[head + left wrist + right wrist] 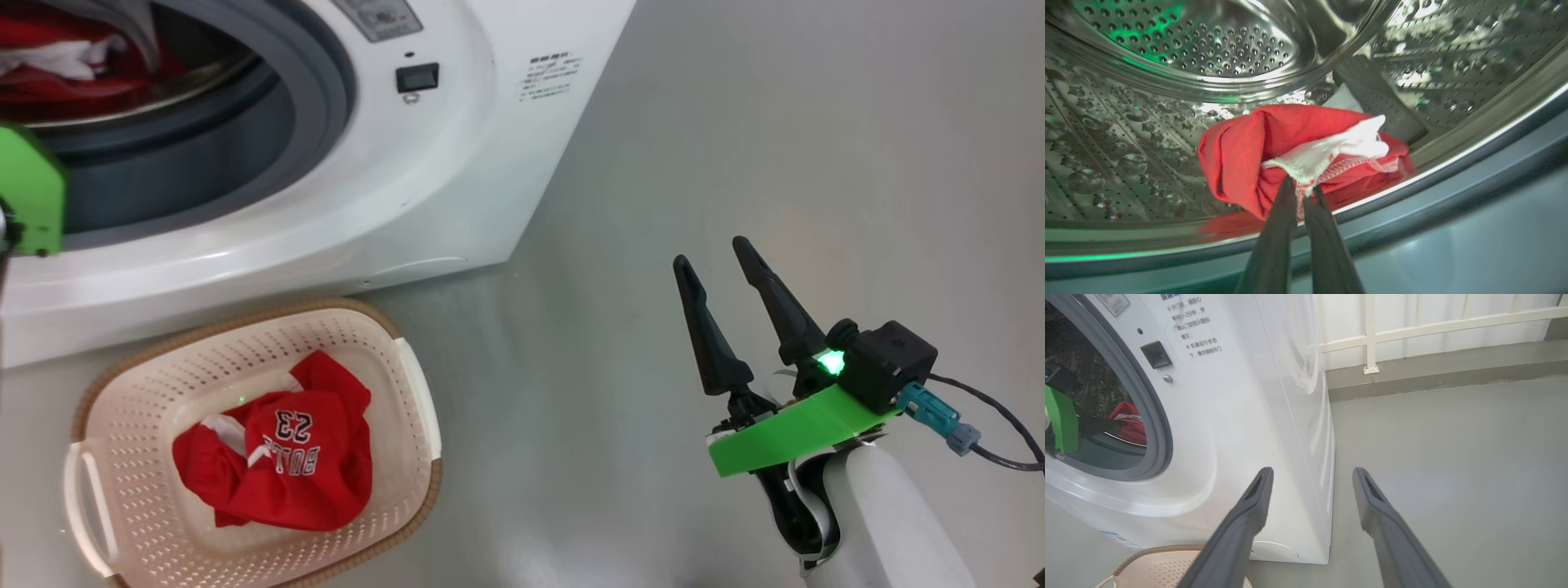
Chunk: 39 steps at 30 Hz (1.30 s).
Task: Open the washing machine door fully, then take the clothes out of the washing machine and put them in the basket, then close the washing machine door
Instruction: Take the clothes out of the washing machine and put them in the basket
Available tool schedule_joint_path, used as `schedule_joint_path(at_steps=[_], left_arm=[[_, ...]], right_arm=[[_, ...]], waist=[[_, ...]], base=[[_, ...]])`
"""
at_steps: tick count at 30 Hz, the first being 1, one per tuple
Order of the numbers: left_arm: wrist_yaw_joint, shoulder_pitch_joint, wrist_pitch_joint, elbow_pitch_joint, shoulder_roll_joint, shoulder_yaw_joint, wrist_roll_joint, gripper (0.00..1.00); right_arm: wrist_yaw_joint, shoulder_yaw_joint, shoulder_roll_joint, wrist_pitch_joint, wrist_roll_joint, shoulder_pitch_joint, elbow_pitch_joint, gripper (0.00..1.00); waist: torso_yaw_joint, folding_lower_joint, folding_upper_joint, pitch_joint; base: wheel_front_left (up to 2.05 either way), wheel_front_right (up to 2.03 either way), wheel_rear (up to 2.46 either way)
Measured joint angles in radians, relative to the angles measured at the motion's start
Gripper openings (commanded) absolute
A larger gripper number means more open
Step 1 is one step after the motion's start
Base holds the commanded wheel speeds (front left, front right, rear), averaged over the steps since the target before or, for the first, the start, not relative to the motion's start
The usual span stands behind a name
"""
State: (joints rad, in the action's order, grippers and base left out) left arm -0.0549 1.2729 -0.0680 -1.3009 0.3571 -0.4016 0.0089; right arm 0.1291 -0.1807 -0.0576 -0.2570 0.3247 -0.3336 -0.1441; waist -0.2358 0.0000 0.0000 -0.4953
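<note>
Washing machine [343,196]: top and left side cut off in head view; printed label [551,77] too small to read. Clothes [49,61] in drum [163,90]: cropped by top-left corner, partly behind grey gasket [318,90]. Basket [204,367]: near rim cut by bottom edge. Jersey [277,457] lettering partly lost in folds. Left gripper [1300,187]: tips of fingers [1278,228] buried in white trim [1331,151], contact hidden.

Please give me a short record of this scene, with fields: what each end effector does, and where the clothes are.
left end effector: shut on red garment, at its white trim
red garment: inside the drum of the washing machine
right end effector: open, empty, over the floor
jersey: lying in the basket
basket: on the floor before the washing machine
</note>
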Motion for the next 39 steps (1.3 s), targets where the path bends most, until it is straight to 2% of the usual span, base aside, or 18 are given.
schedule_joint_path(at_steps=[8,14,22,39], left_arm=[[-0.02,-0.077,-0.155,0.002,-0.087,0.065,-0.114,0.0],[-0.038,-0.152,-0.181,0.077,-0.128,0.112,-0.185,0.0],[-0.055,-0.361,-0.182,0.386,-0.158,0.184,-0.26,0.0],[-0.065,-0.762,-0.184,0.941,-0.2,0.327,-0.315,0.0]], right_arm=[[0.0,0.013,0.0,0.0,-0.02,0.018,-0.019,1.0],[0.0,0.036,0.0,0.0,-0.033,0.054,-0.03,1.0],[0.0,0.064,-0.001,0.0,-0.049,0.103,-0.035,1.0],[0.0,0.073,-0.041,0.0,-0.052,0.151,-0.034,1.0]], waist=[[0.035,0.0,0.0,0.067],[0.067,0.0,0.0,0.113],[0.11,0.0,0.0,0.175],[0.181,0.0,0.0,0.245]], base=[[0.0,0.0,0.0],[0.0,0.0,0.0],[0.0,0.0,0.0],[0.0,0.0,0.0]])
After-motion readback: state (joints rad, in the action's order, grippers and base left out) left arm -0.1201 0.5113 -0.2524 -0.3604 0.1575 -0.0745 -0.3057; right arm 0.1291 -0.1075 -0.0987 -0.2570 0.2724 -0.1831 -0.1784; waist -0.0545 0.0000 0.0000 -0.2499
